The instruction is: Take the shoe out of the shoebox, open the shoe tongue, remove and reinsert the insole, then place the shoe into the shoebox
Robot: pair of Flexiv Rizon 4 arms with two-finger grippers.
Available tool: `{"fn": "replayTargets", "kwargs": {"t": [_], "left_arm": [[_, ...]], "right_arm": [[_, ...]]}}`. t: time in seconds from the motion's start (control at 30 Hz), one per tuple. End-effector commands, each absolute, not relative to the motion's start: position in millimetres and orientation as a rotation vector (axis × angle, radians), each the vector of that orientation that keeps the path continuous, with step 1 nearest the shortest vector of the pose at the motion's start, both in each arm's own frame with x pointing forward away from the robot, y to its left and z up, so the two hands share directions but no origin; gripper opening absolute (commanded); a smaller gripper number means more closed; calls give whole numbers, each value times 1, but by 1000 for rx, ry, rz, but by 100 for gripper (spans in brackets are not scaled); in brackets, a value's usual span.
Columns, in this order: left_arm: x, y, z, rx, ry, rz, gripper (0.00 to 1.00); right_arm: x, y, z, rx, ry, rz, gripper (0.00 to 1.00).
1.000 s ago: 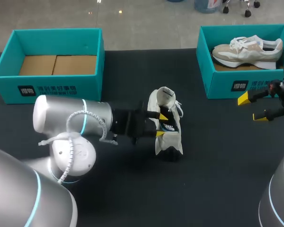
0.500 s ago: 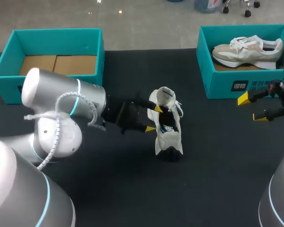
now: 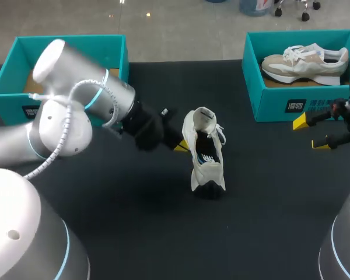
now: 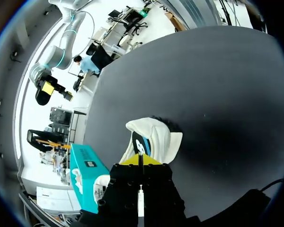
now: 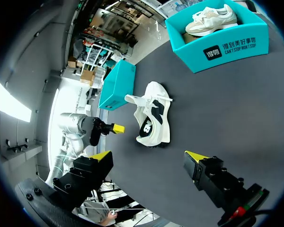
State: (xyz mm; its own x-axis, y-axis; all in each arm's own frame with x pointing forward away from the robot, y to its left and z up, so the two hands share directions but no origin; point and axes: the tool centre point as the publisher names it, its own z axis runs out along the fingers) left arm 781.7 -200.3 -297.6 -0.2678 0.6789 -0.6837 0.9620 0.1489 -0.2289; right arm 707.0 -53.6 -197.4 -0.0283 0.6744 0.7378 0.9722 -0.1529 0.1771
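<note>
The white shoe is out on the black table, about midway between the two teal boxes. In the head view its dark opening faces up. The left box sits at the far left of the table, well apart from the shoe, and shows only its brown cardboard floor. The right box at the far right holds a second shoe, beige and white, lying on its side. The left arm comes in from the left, over the near corner of the left box. The left gripper hangs just beside the shoe's left flank. In its own wrist view the yellow tips seem pressed together, with only a thin seam between them and nothing pinched. The shoe lies just ahead of them, but whether tip and shoe touch I cannot tell. The right gripper is at the right edge of the table, in front of the right box. Its fingers are spread wide over bare table, and it is well apart from the shoe.
</note>
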Motion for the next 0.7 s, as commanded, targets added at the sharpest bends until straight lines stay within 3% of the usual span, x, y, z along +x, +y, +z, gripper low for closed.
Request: {"fn": "replayTargets", "kwargs": {"t": [0.03,0.3,0.7], "left_arm": [[784,-200,-294,1624,2065,-858,0],[783,-204,-295,1660,2054,-873,0],[786,-246,-301,1994,1920,-395,0]], "right_arm": [[706,-53,-198,-1863,-1723,-1012,100],[706,-53,-198,-1863,-1723,-1012,100],[706,-53,-198,-1863,-1723,-1012,100]]}}
